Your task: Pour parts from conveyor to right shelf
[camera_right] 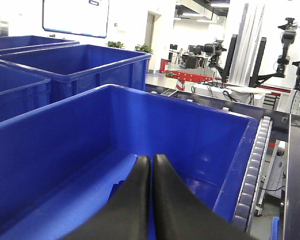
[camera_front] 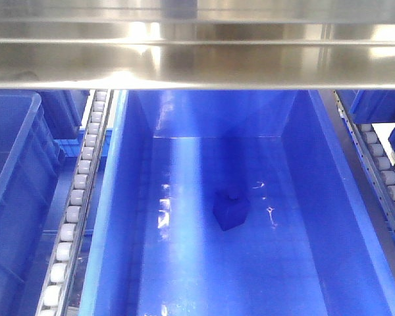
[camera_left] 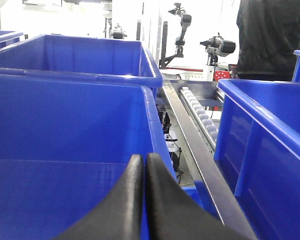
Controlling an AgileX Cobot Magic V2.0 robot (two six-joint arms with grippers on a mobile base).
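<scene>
Low over a blue bin [camera_left: 65, 120], the left gripper [camera_left: 145, 165] points forward with its black fingers pressed together, holding nothing. Likewise the right gripper [camera_right: 152, 167] hangs above another bin's [camera_right: 190, 125] interior, fingers closed and empty. From the front view, the dark-blue part [camera_front: 231, 209] lies alone on the floor of a deep bin [camera_front: 329, 197], small tab upward, beneath the shelf's steel rail [camera_front: 197, 59]. White roller lanes [camera_front: 79, 197] flank that bin; further bins [camera_right: 80, 65] stand beyond the grippers.
</scene>
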